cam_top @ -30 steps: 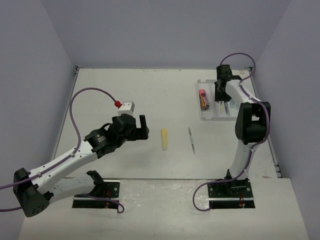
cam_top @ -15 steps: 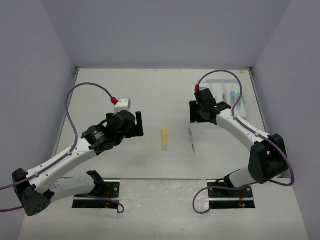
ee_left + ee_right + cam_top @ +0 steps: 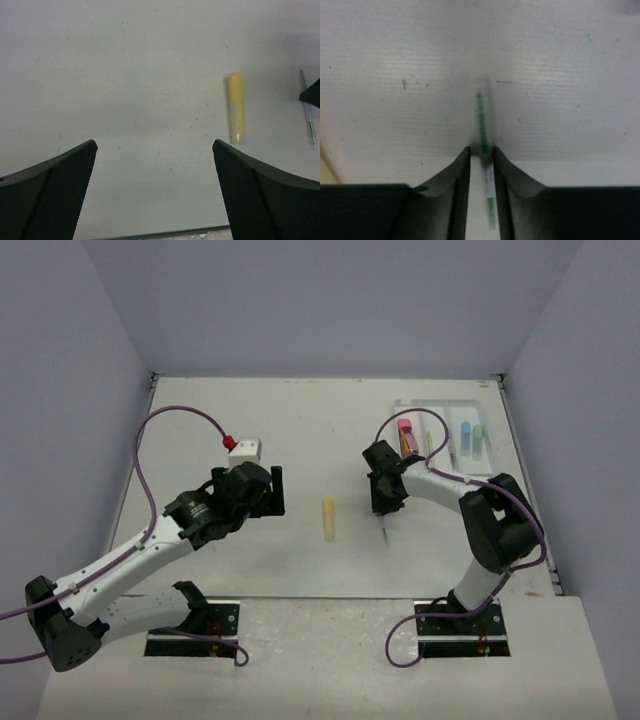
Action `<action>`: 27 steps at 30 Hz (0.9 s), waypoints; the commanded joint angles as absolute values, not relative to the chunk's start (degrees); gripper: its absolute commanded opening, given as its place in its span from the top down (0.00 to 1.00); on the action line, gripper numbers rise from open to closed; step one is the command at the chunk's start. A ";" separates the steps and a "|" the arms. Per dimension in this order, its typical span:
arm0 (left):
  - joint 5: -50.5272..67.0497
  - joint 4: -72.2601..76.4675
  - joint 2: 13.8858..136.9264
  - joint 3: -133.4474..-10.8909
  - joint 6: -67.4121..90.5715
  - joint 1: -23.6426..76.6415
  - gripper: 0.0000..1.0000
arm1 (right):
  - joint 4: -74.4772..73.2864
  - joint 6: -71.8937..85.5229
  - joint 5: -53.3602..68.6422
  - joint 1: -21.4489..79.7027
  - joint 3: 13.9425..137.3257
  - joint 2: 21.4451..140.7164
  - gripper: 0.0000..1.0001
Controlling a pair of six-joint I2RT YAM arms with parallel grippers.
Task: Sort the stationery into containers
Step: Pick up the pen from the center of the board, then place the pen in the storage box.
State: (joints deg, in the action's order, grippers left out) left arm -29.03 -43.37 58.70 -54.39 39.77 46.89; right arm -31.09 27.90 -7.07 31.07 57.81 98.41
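Right gripper [image 3: 481, 156] sits low over the white surface [image 3: 560, 60], jaws squeezed to a thin slot around the thin green pen [image 3: 481, 112]. Honestly can't tell if it's actually pinched. Left gripper [image 3: 155, 195] is spread wide, holding nothing, with the stubby yellow marker [image 3: 236, 107] lying just ahead. The white three-compartment plastic tray [image 3: 440, 404] is at the back right.

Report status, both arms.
Left gripper open, empty, yellow marker ahead on table. Right gripper open narrow, straddling green pen. No obstruction seen.
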 commanded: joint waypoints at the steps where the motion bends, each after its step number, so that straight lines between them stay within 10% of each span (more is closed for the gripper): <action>1: -29.60 -42.36 58.05 -54.30 38.26 46.49 0.00 | -32.74 28.74 -3.72 31.28 59.36 102.59 0.88; 13: -28.38 -41.56 57.04 -52.46 37.40 46.41 0.00 | -37.55 17.68 -10.15 19.09 68.45 88.49 1.00; 27: -26.42 -41.96 54.22 -51.21 34.42 46.58 0.00 | -41.22 4.65 -22.18 5.25 105.06 119.50 0.96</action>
